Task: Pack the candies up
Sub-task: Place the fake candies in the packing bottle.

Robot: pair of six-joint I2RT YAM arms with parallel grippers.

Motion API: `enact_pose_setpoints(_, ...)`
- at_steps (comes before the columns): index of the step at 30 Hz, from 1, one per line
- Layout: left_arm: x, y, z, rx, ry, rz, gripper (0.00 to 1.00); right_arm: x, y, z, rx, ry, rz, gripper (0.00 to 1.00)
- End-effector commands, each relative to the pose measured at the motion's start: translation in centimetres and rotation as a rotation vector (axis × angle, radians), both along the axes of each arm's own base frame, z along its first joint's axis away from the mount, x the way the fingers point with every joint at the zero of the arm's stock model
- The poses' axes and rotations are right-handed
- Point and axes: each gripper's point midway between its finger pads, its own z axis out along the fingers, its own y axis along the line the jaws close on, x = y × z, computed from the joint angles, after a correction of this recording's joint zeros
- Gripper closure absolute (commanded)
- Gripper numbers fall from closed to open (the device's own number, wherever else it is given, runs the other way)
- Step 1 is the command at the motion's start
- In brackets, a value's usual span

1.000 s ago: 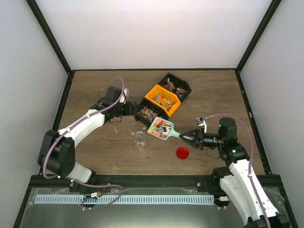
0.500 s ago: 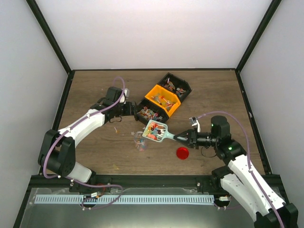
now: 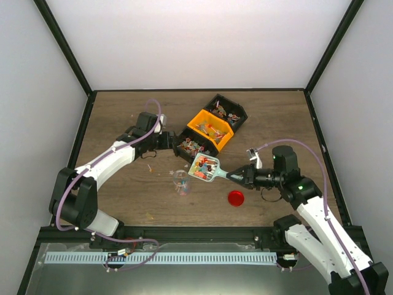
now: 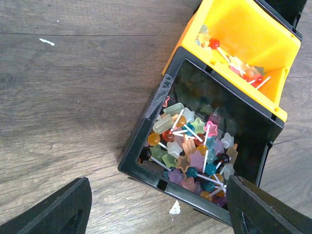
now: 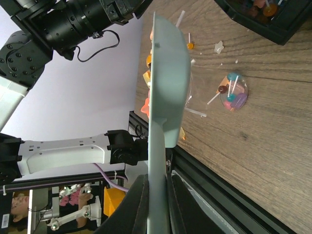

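My right gripper [image 3: 241, 176] is shut on the handle of the teal scoop [image 3: 206, 167], held just right of and above a small clear cup [image 3: 180, 182]. The scoop carries several candies [image 3: 207, 163]. In the right wrist view the scoop [image 5: 168, 83] is edge-on in my right gripper [image 5: 157, 195], and the cup [image 5: 233, 92] holds a few candies. My left gripper [image 3: 167, 140] is open at the near end of a black bin [image 3: 181, 148] full of candies [image 4: 192, 151]. In the left wrist view that gripper [image 4: 161, 214] is spread wide across the bin's near wall [image 4: 146, 170].
An orange bin [image 3: 222, 139] and a second black bin [image 3: 239, 112] with candies stand behind the first. A red round lid [image 3: 235, 198] lies right of the cup. A few loose candies [image 3: 149, 167] lie on the wooden table [image 3: 123, 190].
My right gripper carried the scoop left toward the cup, then drew it slightly back to the right. The left arm has not moved.
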Motion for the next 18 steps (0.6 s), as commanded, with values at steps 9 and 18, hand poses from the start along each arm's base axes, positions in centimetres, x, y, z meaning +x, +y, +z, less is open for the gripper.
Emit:
enact_pose_setpoints(9,0.0,0.4,-0.5,-0.001,-0.003,0.012,0.23,0.0,0.8,1.5,-0.075,-0.084,0.031,0.99)
enact_pose_setpoints(18,-0.2,0.7,-0.5,0.004,-0.004,0.017,0.23,0.4,1.7,1.7,-0.104,-0.097,0.044,0.99)
